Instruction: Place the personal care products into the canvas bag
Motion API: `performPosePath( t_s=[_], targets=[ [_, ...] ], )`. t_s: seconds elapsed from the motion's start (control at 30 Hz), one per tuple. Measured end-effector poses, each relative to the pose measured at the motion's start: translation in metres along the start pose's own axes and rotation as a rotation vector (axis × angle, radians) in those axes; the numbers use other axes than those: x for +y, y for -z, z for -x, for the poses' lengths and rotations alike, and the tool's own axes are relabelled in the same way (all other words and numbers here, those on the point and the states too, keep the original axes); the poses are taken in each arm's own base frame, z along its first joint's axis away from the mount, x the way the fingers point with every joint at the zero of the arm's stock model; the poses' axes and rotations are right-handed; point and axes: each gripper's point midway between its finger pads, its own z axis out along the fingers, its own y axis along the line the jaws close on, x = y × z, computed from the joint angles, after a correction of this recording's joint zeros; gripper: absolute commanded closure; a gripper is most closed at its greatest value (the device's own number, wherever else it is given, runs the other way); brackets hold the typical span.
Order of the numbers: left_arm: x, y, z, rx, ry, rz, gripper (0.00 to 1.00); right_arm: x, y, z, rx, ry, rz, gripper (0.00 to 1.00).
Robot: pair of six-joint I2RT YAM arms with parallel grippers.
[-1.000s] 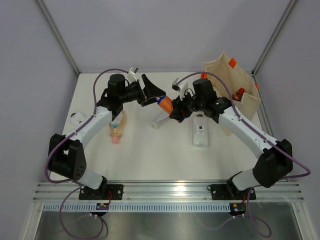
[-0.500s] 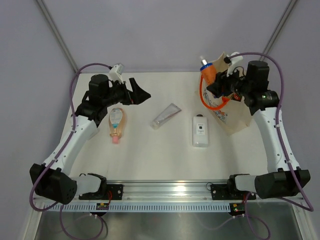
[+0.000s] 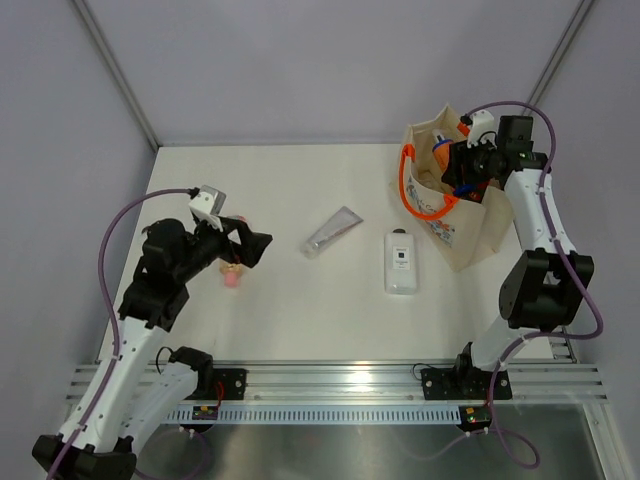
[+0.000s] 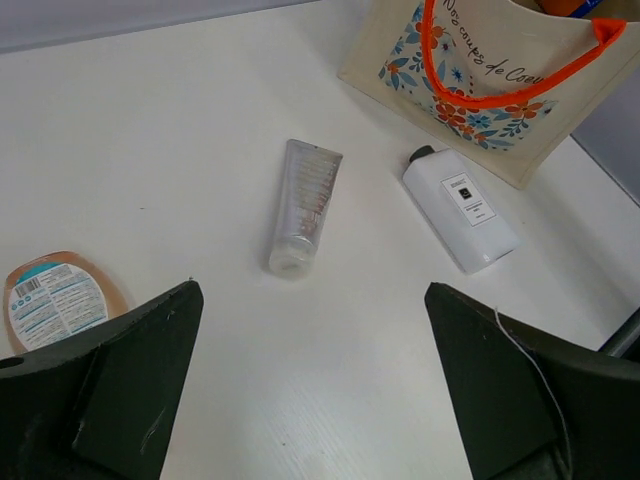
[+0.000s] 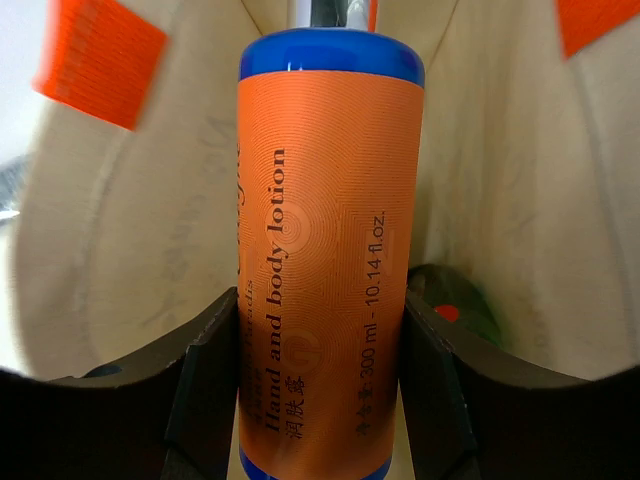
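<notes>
Now the right gripper [image 3: 452, 170] dips into the bag [image 3: 470, 238], clamping the orange bottle [image 5: 320, 250], green bottle [image 5: 468, 312] beyond; left gripper [image 3: 255, 247], withdrawn, gapes beside peach tube [image 4: 55, 300]

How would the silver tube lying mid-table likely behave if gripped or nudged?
The silver squeeze tube looks soft-walled, so it would probably dent under a grip. Its flat crimped end likely keeps it from rolling far.
</notes>
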Motion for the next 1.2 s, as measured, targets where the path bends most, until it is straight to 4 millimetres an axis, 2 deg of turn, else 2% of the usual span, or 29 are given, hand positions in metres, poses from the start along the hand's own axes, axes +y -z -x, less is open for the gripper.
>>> performPosePath(
  t_s=[0.1,0.13,0.17,0.23,0.27,0.4,0.5,0.53,0.6,0.8,0.9,0.97,1.07,1.1,1.2],
  targets=[
    [0.003,0.007,-0.007,-0.013,-0.039,0.014,0.01,-0.003,-0.015,-0.026,0.078,-0.022,0.003,0.89],
    [0.004,0.008,-0.01,-0.013,-0.048,0.019,0.01,-0.003,-0.017,-0.031,0.098,-0.028,0.005,0.84],
    [0.006,0.009,-0.012,-0.013,-0.056,0.023,0.01,-0.003,-0.019,-0.037,0.117,-0.033,0.009,0.71],
    [0.008,0.008,-0.017,-0.005,-0.063,0.029,0.01,-0.004,-0.021,-0.042,0.137,-0.033,0.01,0.58],
    [0.009,0.008,-0.019,-0.001,-0.064,0.03,0.01,-0.004,-0.022,-0.044,0.145,-0.032,0.007,0.48],
    [0.012,0.004,-0.027,0.023,-0.058,0.035,0.01,-0.009,-0.028,-0.057,0.193,-0.033,-0.002,0.25],
    [0.013,0.001,-0.028,0.027,-0.054,0.036,0.01,-0.01,-0.029,-0.06,0.204,-0.031,-0.005,0.16],
    [0.014,-0.001,-0.028,0.027,-0.05,0.035,0.01,-0.01,-0.028,-0.058,0.202,-0.028,-0.005,0.08],
    [0.015,-0.007,-0.03,0.039,-0.035,0.036,0.01,-0.009,-0.027,-0.053,0.192,-0.025,-0.006,0.02],
    [0.023,-0.031,-0.051,0.144,0.046,0.034,0.01,-0.006,-0.02,-0.04,0.157,-0.015,0.006,0.01],
    [0.023,-0.044,-0.056,0.194,0.095,0.022,0.01,0.001,-0.008,-0.025,0.118,-0.002,0.024,0.01],
    [0.022,-0.053,-0.056,0.225,0.118,0.017,0.01,0.007,0.007,-0.008,0.068,0.019,0.033,0.0],
    [0.01,-0.072,-0.055,0.283,0.111,-0.007,0.01,0.021,0.04,0.027,-0.04,0.076,0.05,0.01],
    [0.004,-0.079,-0.056,0.307,0.09,-0.011,0.01,0.03,0.057,0.042,-0.09,0.109,0.065,0.0],
    [-0.016,-0.103,-0.06,0.363,-0.008,-0.047,0.01,0.062,0.1,0.066,-0.206,0.2,0.146,0.0]
  ],
)
